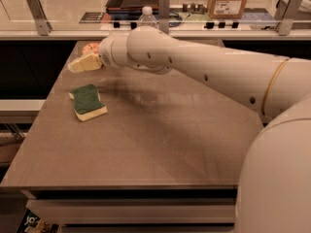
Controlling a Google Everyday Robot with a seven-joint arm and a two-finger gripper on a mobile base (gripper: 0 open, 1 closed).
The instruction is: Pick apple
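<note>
The apple [90, 47] is a small red-orange round fruit at the far left corner of the table [160, 144]. Only its top shows, because my gripper is in front of it. My gripper [84, 63] is cream-coloured and sits at the end of the long white arm [204, 72], which reaches across from the right. The gripper is right against the apple's near side, low over the table. I cannot tell whether it holds the apple.
A green and yellow sponge [87, 101] lies on the table's left side, nearer than the gripper. A water bottle [147, 17] stands behind the arm at the table's far edge. A counter with a tray and a cardboard box [229, 0] runs behind.
</note>
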